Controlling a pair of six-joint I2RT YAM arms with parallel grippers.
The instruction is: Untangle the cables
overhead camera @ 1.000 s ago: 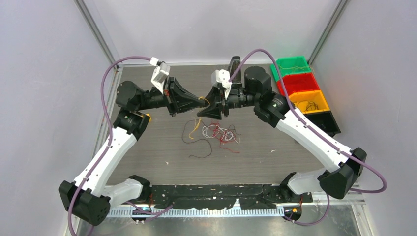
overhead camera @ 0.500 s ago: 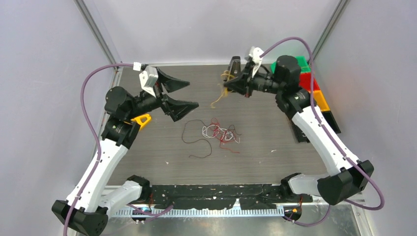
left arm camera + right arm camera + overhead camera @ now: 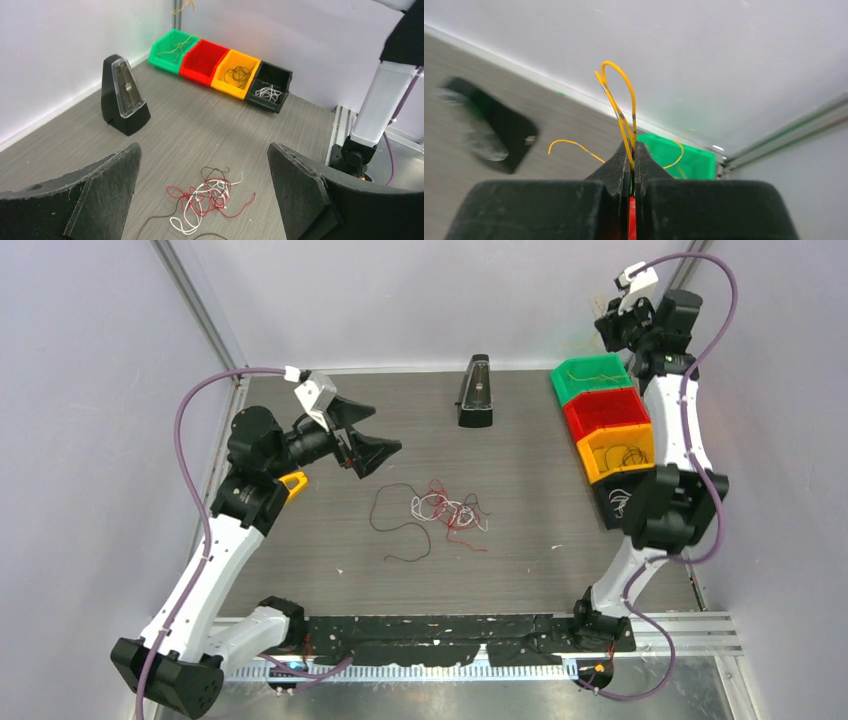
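Left gripper (image 3: 204, 150): released, jaws spread wide, nothing between them; it hovers over the left part of the table (image 3: 300, 540), aimed at the pile.
Right gripper (image 3: 634, 147): clenched on one yellow cable (image 3: 617, 110), pinched near its middle so a loop stands up and the ends trail free.
Right arm position: raised high at the far right corner, above the green bin (image 3: 594, 393).
Cables on table: small loose tangle (image 3: 447, 510) of red and white strands at mid-table, lying flat.
Stray strand: a dark brown cable (image 3: 392, 530) curls out to the left and near side of the tangle, running through it and out the other side as far as I can tell.
Bins: green, red (image 3: 606, 421), yellow (image 3: 620, 468) and black (image 3: 628, 508) in a row along the right edge; each holds a few sorted strands except red, which looks bare.
Other: a black metronome (image 3: 475, 392) stands far, well apart from the pile.
Handling (judged): very light, thin, springy; strands keep their curl and snag on one another, so a fast pull would likely drag the whole knot.
Grip point (judged): a free end or an outlying loop at the pile's edge. The brown strand looks the easiest pick.
Risk (judged): thin wire may slip from the pinch, or lie too flat to catch.
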